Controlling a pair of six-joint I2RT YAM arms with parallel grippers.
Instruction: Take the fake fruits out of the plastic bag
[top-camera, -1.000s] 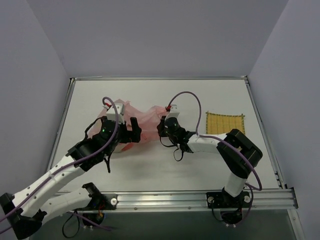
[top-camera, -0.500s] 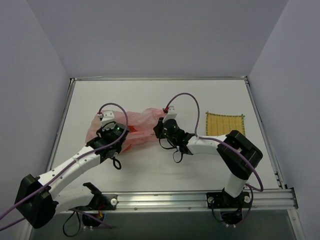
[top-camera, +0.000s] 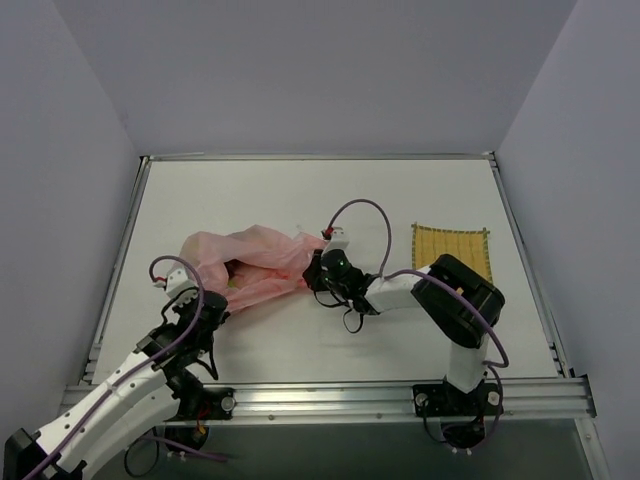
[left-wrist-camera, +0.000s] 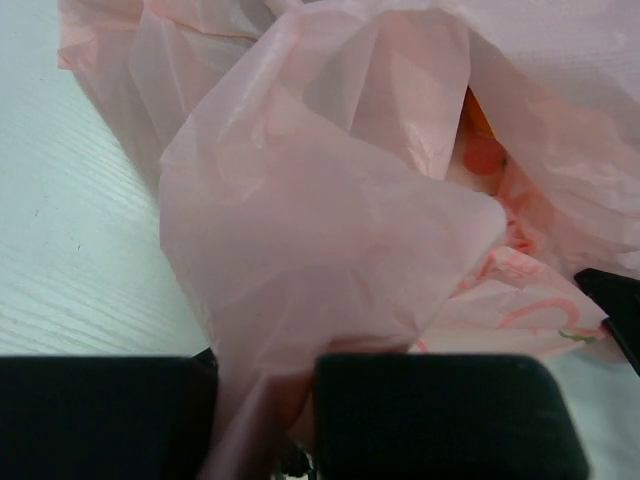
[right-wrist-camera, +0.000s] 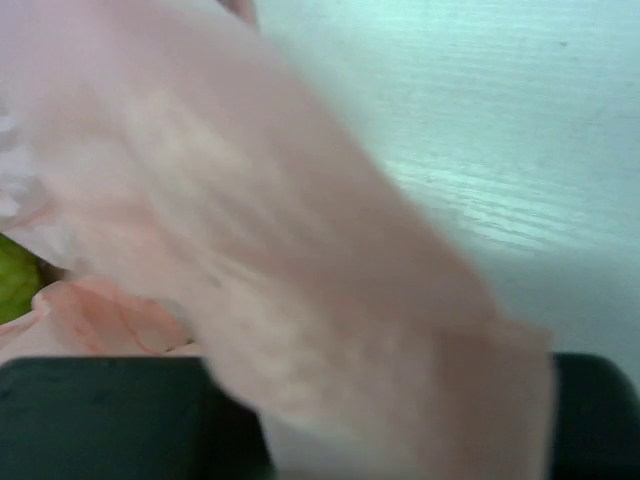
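The pink plastic bag (top-camera: 250, 262) lies crumpled left of the table's centre, drawn out between my two grippers. My left gripper (top-camera: 213, 302) is shut on the bag's near-left edge; in the left wrist view the film (left-wrist-camera: 330, 200) is pinched between the black fingers (left-wrist-camera: 430, 410). My right gripper (top-camera: 313, 272) is shut on the bag's right end, and blurred pink film (right-wrist-camera: 300, 250) covers its view. An orange-red fruit (left-wrist-camera: 482, 152) shows through the bag's mouth. A green fruit (right-wrist-camera: 14, 282) peeks out at the left edge of the right wrist view. Other fruits are hidden.
A yellow woven mat (top-camera: 450, 247) lies flat at the right of the table. The table's metal rail (top-camera: 330, 400) runs along the near edge by the arm bases. Purple cables loop above both wrists.
My left gripper went from open above the bag to shut on it and pulled back toward the near left. The bag's mouth was drawn open toward the front. The right gripper kept its hold.
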